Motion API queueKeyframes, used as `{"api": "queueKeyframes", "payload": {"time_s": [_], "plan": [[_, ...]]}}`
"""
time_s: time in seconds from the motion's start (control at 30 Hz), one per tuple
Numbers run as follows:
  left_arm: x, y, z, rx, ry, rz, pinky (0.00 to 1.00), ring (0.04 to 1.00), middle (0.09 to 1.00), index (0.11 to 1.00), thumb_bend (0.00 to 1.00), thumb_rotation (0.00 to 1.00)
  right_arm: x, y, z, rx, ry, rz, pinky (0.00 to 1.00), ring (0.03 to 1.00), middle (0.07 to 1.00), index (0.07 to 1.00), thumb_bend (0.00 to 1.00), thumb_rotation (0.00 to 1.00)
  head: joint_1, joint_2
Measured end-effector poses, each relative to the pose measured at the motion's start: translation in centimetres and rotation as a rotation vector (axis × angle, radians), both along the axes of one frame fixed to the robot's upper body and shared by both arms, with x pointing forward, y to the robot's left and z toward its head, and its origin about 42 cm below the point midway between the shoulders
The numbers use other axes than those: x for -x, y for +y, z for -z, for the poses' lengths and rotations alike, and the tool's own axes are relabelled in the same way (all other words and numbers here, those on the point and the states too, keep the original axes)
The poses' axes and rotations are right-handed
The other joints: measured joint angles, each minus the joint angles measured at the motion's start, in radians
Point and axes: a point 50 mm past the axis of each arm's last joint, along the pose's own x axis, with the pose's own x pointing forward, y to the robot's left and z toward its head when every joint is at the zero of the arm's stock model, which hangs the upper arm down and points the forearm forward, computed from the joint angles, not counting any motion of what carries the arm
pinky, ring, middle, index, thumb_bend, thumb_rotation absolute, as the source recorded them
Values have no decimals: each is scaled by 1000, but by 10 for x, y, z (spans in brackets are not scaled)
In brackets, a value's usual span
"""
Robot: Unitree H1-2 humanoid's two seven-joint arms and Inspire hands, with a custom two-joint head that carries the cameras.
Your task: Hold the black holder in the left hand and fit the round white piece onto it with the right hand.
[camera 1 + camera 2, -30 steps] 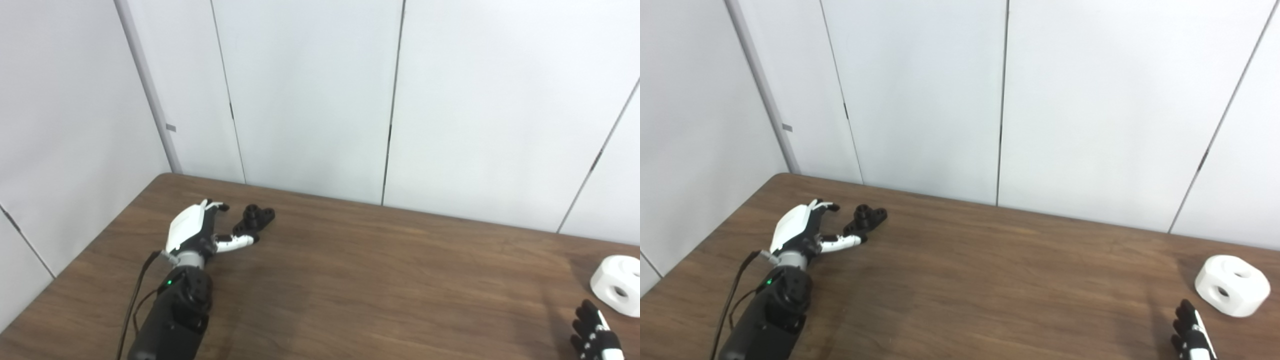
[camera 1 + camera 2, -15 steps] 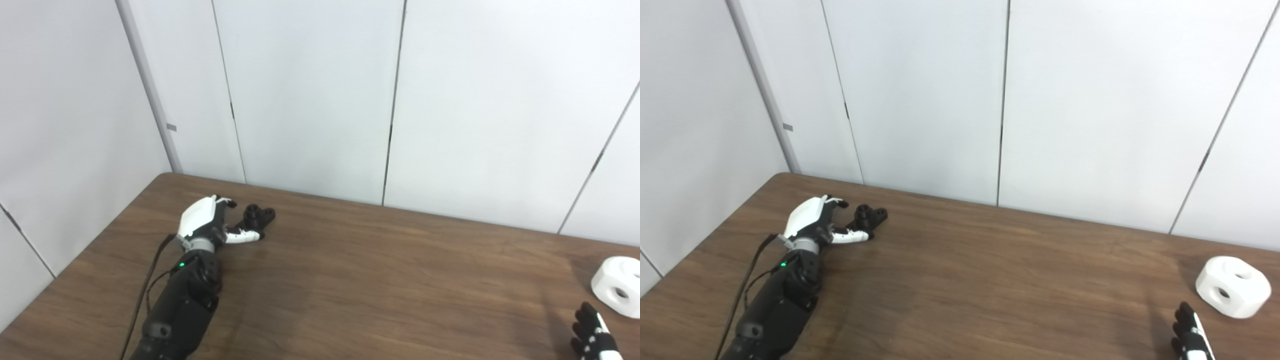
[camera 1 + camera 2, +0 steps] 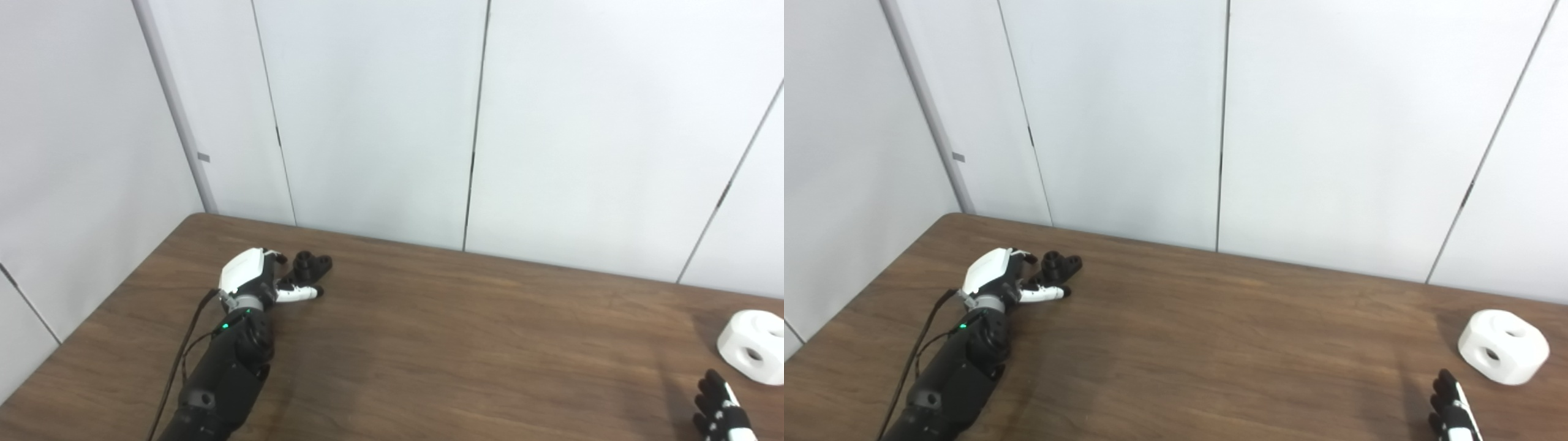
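Observation:
The black holder (image 3: pixel 312 264) lies on the brown table (image 3: pixel 465 343) at the far left. My left hand (image 3: pixel 252 277) is right beside it and open: the thumb (image 3: pixel 299 294) stretches along the holder's near side and the other fingers reach toward its far side, the holder's near end lying between them. I cannot see a firm hold. The round white piece (image 3: pixel 1503 346), with holes in its sides, rests at the far right. My right hand (image 3: pixel 1450 416) sits just in front of it at the bottom edge. Only its outstretched fingers show, apart from the piece and holding nothing.
White wall panels (image 3: pixel 380 122) rise straight behind the table's back edge, and another panel closes off the left side. A black cable (image 3: pixel 184 355) runs along my left forearm. Bare wood spans the stretch between the two hands.
My left hand has reached forward and right until the holder lies between thumb and fingers. The right hand has stayed at the same height. The camera has shifted a little.

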Motion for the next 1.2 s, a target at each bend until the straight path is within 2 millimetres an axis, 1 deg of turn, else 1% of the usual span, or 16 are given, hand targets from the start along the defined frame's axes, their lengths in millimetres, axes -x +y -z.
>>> {"api": "queueKeyframes", "payload": {"time_s": [0.1, 0.23, 0.47, 0.6, 0.67, 0.73, 0.77, 0.8, 0.83, 0.9, 0.97, 1.2], "plan": [[-1, -1, 0, -10, 3, 5, 1000, 1000, 965, 818, 854, 399, 0, 0, 0, 0, 1, 0, 1000, 1000, 1000, 1000, 547, 1000, 0, 0], [-2, -1, 0, -16, 3, 4, 1000, 1000, 958, 796, 840, 394, 0, 0, 0, 1, 1, 1, 1000, 1000, 1000, 1000, 549, 1000, 0, 0], [-3, 0, -2, -16, 0, 6, 1000, 1000, 934, 763, 829, 384, 0, 0, 0, -2, 0, 0, 1000, 1000, 1000, 1000, 523, 1000, -5, 3], [-4, -1, -2, -15, -1, 8, 1000, 1000, 929, 745, 826, 369, 0, 0, 0, -2, 1, 1, 1000, 1000, 1000, 1000, 540, 1000, -2, 5], [-4, -1, -3, -10, -4, 7, 1000, 1000, 922, 728, 818, 342, 0, 0, 0, -4, 3, 1, 1000, 1000, 1000, 1000, 535, 1000, 2, 6], [-4, 0, -3, -6, -11, 4, 1000, 999, 912, 702, 815, 285, 0, 0, 0, -9, 2, 1, 1000, 1000, 1000, 1000, 530, 1000, 0, 6], [-4, 0, -3, -2, -17, 1, 1000, 998, 905, 658, 808, 223, 0, 0, 0, -10, 2, 0, 1000, 1000, 1000, 1000, 529, 1000, 0, 6], [-4, 0, -3, 7, -24, -3, 1000, 996, 898, 618, 750, 182, 0, 0, 0, -11, 2, 0, 1000, 1000, 1000, 1000, 529, 1000, 2, 8], [-4, 0, -3, 21, -35, -5, 1000, 989, 880, 529, 599, 100, 0, 0, 0, -11, 2, 0, 1000, 1000, 1000, 1000, 533, 1000, 2, 8], [-4, 1, -3, 59, -53, -14, 1000, 984, 873, 502, 556, 73, 0, 0, 0, -12, 2, 0, 1000, 1000, 1000, 1000, 536, 1000, 5, 9], [-3, 0, -2, 82, -63, -16, 1000, 961, 844, 485, 530, 51, 0, 0, 0, -15, 2, -1, 1000, 1000, 1000, 1000, 530, 1000, 5, 11], [-3, -1, 1, 70, -80, -7, 1000, 927, 814, 483, 520, 43, 0, 0, 0, -17, 3, -1, 1000, 1000, 1000, 1000, 525, 1000, 5, 12]]}}
